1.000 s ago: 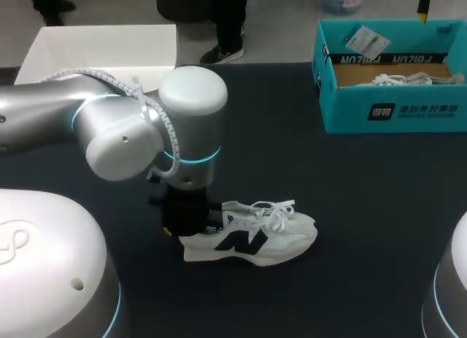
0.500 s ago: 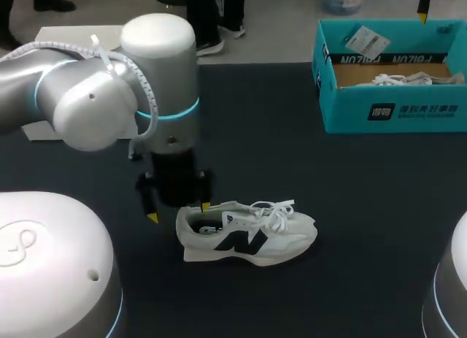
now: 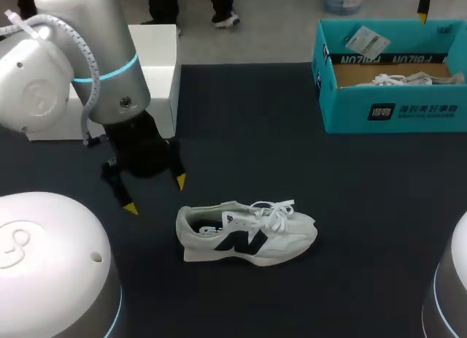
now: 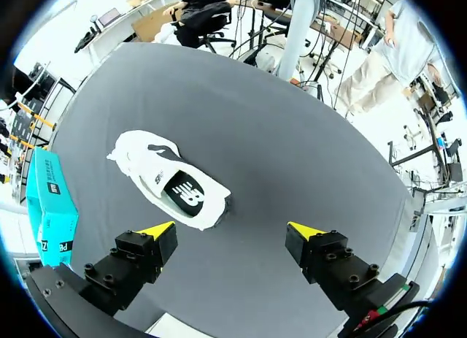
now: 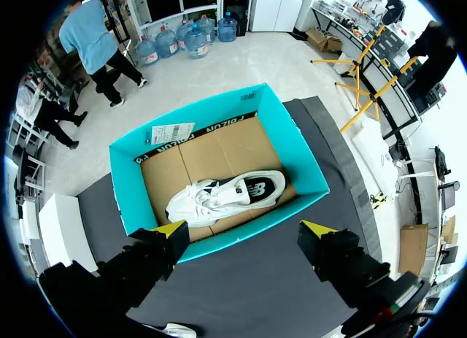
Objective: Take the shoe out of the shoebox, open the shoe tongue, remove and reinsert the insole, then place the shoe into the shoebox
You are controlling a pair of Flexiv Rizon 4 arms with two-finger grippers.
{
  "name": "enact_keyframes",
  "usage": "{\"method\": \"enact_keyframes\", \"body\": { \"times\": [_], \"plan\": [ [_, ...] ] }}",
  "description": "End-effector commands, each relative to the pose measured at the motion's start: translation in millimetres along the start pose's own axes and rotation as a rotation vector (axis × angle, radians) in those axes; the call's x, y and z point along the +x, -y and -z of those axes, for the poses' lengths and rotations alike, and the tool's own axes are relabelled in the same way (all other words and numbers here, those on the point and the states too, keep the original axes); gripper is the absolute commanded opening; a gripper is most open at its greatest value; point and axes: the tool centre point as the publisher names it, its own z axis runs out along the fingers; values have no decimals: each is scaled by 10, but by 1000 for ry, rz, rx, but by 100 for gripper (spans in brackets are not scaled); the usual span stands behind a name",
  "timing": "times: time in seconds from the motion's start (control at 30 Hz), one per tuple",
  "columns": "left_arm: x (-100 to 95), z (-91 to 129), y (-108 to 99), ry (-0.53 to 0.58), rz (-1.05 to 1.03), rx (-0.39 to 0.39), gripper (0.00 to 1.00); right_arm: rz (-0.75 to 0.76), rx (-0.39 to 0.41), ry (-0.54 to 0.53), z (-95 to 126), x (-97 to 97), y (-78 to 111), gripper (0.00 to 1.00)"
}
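Observation:
A white sneaker (image 3: 248, 232) with a dark logo stands upright on the black table, toe to the right, laces loose. My left gripper (image 3: 155, 194) hangs open just left of its heel, touching nothing. In the left wrist view the sneaker (image 4: 171, 185) lies ahead of the open left gripper (image 4: 232, 229), nearer one finger. The teal shoebox (image 3: 394, 112) stands at the back right with a second white shoe (image 3: 408, 79) in it. My right gripper (image 5: 244, 228) hovers open high above the shoebox (image 5: 122, 181) and the second shoe (image 5: 226, 196).
A white open box (image 3: 157, 53) stands at the table's back left, partly behind my left arm. The shoebox (image 4: 51, 206) shows at the left edge of the left wrist view. Bare black tabletop lies between the sneaker and the shoebox.
My left gripper was down at the sneaker's heel; it has opened, risen and drawn away to the left. The sneaker has stayed put. The right arm has not moved.

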Motion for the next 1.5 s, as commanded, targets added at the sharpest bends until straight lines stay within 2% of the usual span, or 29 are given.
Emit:
{"method": "enact_keyframes", "body": {
  "times": [0.03,0.33,0.4,0.47,0.5,0.53,0.6,0.73,0.87,0.97,1.07,1.17,1.27,1.5],
  "plan": [
    [102,2,8,81,-2,-3,100,0,-1,0,0,-1,0,100],
    [102,2,8,81,-2,-3,100,0,-1,0,0,-1,0,100],
    [129,35,-23,89,84,58,100,0,-1,0,0,-1,0,100],
    [161,57,-47,59,188,201,100,0,-1,0,0,-1,0,100],
    [177,57,-45,58,212,219,100,0,-1,0,0,-1,0,100],
    [200,61,-57,62,275,284,100,0,-1,0,0,-1,0,100],
    [234,54,-76,69,351,353,100,0,-1,0,0,-1,0,100],
    [290,64,-141,111,492,436,100,0,-1,0,0,-1,0,100],
    [377,98,-179,214,628,500,100,0,-1,0,0,-1,0,100],
    [427,97,-208,283,696,514,100,0,-1,0,0,-1,0,100],
    [449,44,-247,305,742,521,100,0,-1,0,0,-1,0,100],
    [458,-9,-290,305,768,517,100,0,-1,0,0,-1,0,100],
    [453,-32,-324,252,720,467,100,0,-1,0,0,-1,0,100],
    [453,-32,-324,252,720,467,100,0,-1,0,0,-1,0,100]
  ]
}}
